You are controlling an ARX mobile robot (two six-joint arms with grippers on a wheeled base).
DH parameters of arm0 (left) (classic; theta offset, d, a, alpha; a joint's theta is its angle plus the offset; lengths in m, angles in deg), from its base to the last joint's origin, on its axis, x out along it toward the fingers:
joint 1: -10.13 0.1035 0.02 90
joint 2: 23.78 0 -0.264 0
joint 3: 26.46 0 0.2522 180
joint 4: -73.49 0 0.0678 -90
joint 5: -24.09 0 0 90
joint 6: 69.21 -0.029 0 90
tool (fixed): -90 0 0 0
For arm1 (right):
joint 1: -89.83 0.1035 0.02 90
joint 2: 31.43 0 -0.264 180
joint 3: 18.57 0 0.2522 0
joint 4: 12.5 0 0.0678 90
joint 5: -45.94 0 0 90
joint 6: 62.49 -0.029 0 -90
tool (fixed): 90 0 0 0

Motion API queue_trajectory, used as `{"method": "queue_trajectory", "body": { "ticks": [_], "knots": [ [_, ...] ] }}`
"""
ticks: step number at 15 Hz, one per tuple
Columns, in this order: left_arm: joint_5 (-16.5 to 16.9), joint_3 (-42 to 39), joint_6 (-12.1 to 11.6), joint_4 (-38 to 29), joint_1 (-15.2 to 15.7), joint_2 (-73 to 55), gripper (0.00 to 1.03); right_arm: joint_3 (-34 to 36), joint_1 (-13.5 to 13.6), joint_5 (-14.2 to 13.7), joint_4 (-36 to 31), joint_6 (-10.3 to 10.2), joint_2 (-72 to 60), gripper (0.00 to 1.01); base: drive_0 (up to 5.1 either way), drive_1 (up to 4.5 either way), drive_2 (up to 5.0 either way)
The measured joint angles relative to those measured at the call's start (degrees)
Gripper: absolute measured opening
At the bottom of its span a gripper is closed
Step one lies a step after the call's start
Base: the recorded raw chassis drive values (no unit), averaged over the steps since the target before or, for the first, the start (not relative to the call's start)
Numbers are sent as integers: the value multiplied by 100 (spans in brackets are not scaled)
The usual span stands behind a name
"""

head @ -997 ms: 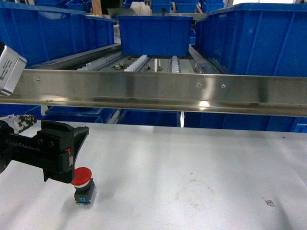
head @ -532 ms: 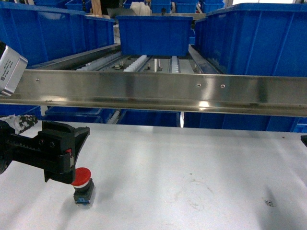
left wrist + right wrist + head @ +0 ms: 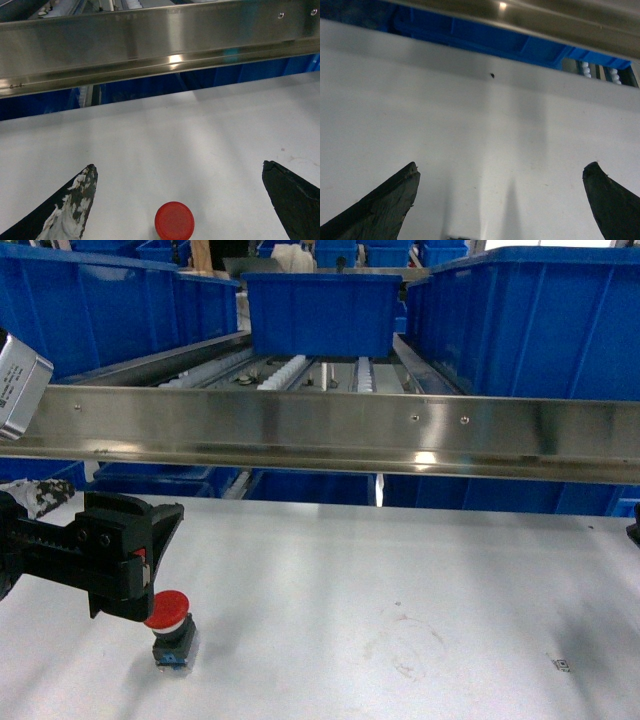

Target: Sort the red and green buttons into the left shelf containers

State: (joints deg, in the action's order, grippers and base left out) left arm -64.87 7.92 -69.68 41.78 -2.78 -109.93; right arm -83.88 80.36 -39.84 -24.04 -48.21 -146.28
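**Left gripper over red button, jaws spread**

Unmoved since a second ago: black left gripper point(image 3: 135, 575), still sitting over the red mushroom-capped push-button with dark blocky body point(image 3: 168, 628). Also newly edging in at the far right border of the head view: a sliver of dark hardware, too small to identify.

Standing upright on the white tabletop point(image 3: 400, 590), near its front-left corner, that red button; cap partly overlapped by the gripper's lower edge in the head view. Whether touching or just above cannot be told from there. Seen from the left wrist camera, red button point(image 3: 174, 220) lying between the two dark fingertips, well apart from each, one fingertip point(image 3: 75, 205) smeared with white flecks. Jaws spread wide, nothing clamped.

Right gripper point(image 3: 502, 200) likewise spread wide over bare white tabletop point(image 3: 470, 115), holding nothing.

Beyond the table, a shiny steel horizontal shelf rail point(image 3: 330, 430) crossing the whole head view, white roller tracks point(image 3: 290, 370) behind it. Large bright-blue plastic bins on the shelf: one at left point(image 3: 90, 305), one smaller at centre back point(image 3: 322, 310), one at right point(image 3: 530, 320). No green button visible in any view.
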Motion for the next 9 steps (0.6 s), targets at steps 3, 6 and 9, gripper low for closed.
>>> {"method": "queue_trajectory", "body": {
  "ticks": [3, 6, 9],
  "knots": [
    [4, 0, 0, 0, -2, 0, 98, -323, -120, -118, 278, 118, -490, 98, 0, 0, 0],
    [2, 0, 0, 0, 0, 0, 98, -511, -184, -142, 328, 195, -695, 98, 0, 0, 0],
    [2, 0, 0, 0, 0, 0, 98, -518, -170, -142, 450, 142, -870, 98, 0, 0, 0]
  ]
}}
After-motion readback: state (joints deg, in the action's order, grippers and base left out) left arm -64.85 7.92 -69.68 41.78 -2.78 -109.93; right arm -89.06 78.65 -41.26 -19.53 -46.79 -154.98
